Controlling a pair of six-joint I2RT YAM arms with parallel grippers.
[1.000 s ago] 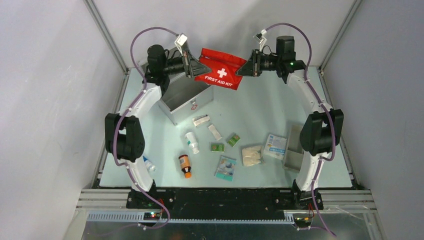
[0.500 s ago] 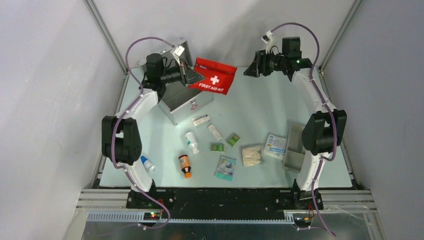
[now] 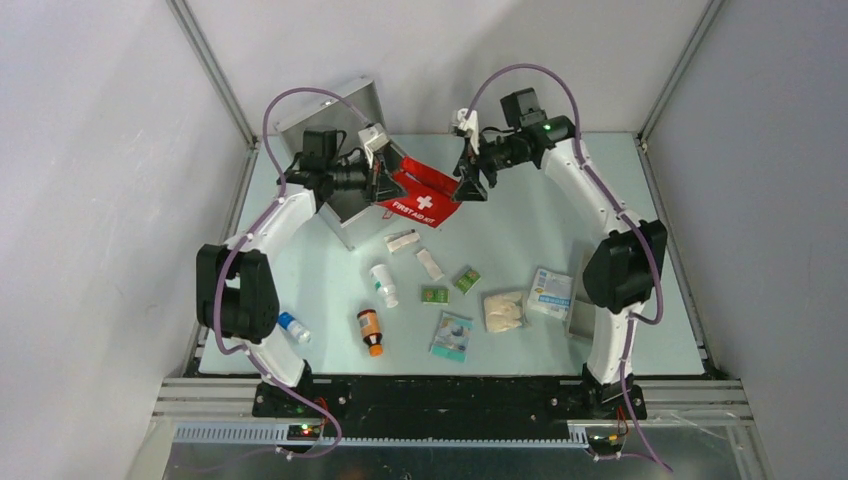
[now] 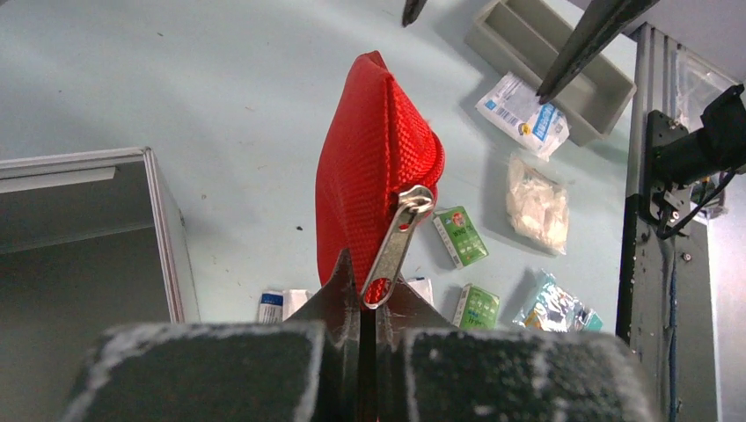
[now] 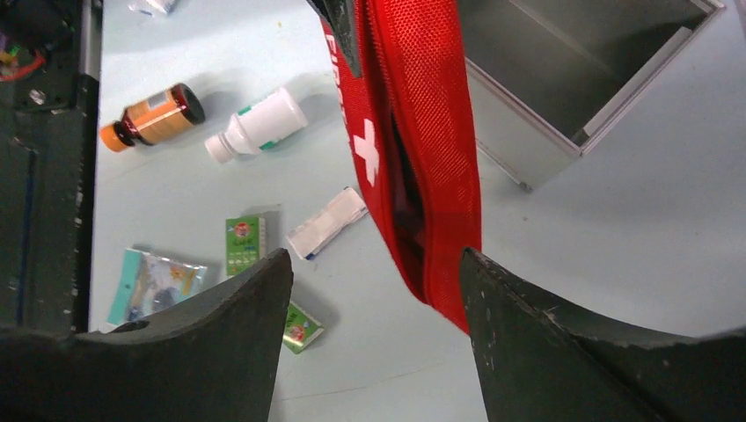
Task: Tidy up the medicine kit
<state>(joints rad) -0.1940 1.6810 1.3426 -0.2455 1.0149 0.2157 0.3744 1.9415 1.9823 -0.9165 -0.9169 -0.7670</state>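
Note:
The medicine kit (image 3: 352, 212), a silver case, stands at the back left with its lid (image 3: 335, 108) raised; its empty inside (image 5: 563, 61) shows in the right wrist view. My left gripper (image 3: 385, 182) is shut on one end of the red first aid pouch (image 3: 422, 200), beside the zipper pull (image 4: 398, 237). The pouch (image 4: 369, 158) hangs in the air just right of the case (image 4: 88, 229). My right gripper (image 3: 468, 184) is open at the pouch's other end. That end (image 5: 422, 132) lies between and ahead of its fingertips (image 5: 374, 264), near the right finger (image 5: 545, 343).
On the table lie a white bottle (image 3: 383, 285), a brown bottle (image 3: 370, 331), a small blue-capped bottle (image 3: 293, 327), two green boxes (image 3: 434, 295), sachets (image 3: 403, 240), a gauze bag (image 3: 503, 310) and packets (image 3: 551, 292). A grey tray (image 3: 585, 300) sits by the right arm.
My right gripper pulled back off the pouch, then opened and returned to its free end. My left gripper lowered the pouch toward the table beside the case.

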